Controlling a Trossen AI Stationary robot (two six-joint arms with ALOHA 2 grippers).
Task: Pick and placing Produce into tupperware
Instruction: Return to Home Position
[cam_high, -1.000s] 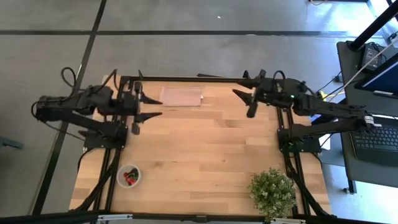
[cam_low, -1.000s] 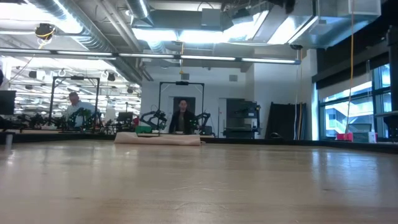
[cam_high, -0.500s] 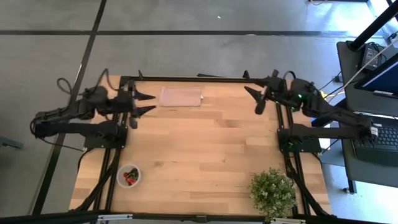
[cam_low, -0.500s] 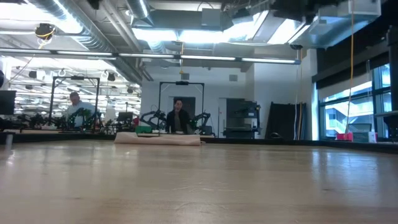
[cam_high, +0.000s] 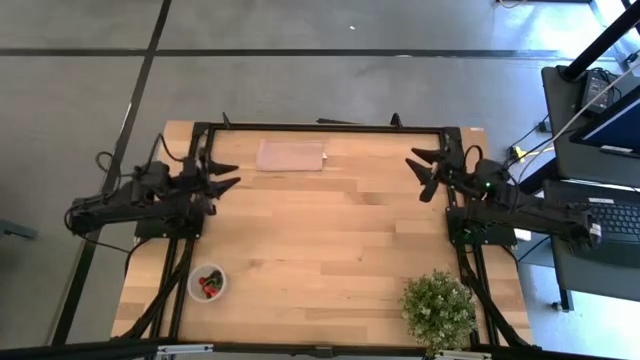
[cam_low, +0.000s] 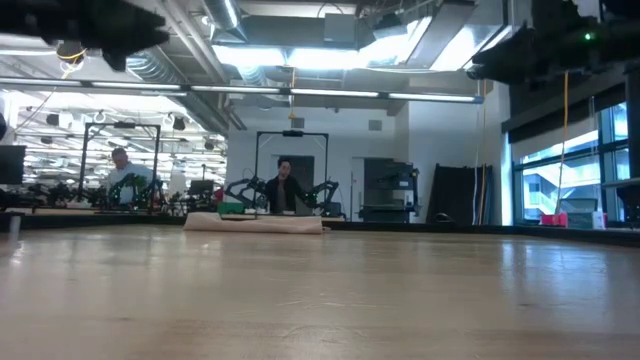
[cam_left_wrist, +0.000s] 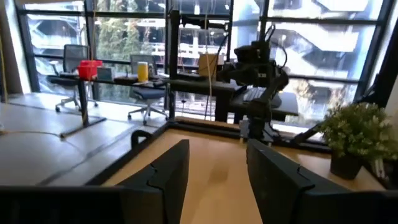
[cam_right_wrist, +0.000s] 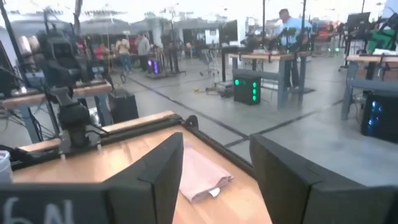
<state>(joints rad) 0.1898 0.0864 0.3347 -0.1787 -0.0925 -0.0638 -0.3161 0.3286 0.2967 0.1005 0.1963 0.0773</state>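
Both pairs are hanging part open, gripping nothing: left fingers (cam_left_wrist: 166, 174) at the overhead frame's left-middle, right fingers (cam_right_wrist: 155, 174) at right-middle, each over a side edge of the surface (cam_high: 320, 240). The tupperware (cam_high: 192, 285) is sitting at lower left, with the produce (cam_high: 209, 285) lying inside. I'm reading this as homing. Risk I'm flagging: the tub is sitting near my left arm (cam_high: 130, 205); parking too low could be knocking it over and spilling fruit.

Bright ceiling lights (cam_low: 330, 55); daylight glare through windows (cam_left_wrist: 311, 43).
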